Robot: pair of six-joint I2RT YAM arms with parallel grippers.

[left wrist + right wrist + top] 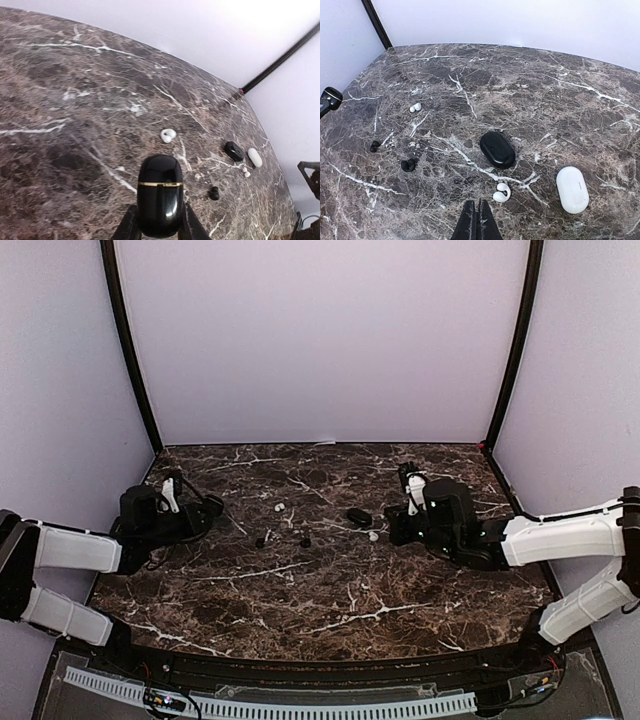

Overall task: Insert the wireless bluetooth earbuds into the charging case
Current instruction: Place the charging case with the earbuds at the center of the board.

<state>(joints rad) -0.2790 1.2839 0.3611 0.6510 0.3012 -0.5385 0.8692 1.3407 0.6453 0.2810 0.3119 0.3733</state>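
Lighting, all three views. I see even, diffuse light; the pale walls [225, 30] wash out to near white at the upper right of the left wrist view. Shadows on the marble table [330, 590] are faint. A soft highlight sits on the glossy black case [159, 195]. Both wrist views bow at their edges; the overhead view is slightly soft.

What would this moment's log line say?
left jaws: gripping black case | right jaws: shut, empty | earbuds: loose on table

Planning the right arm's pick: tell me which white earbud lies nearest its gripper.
The white earbud just ahead of the right gripper, by the black case; the other sits far left.
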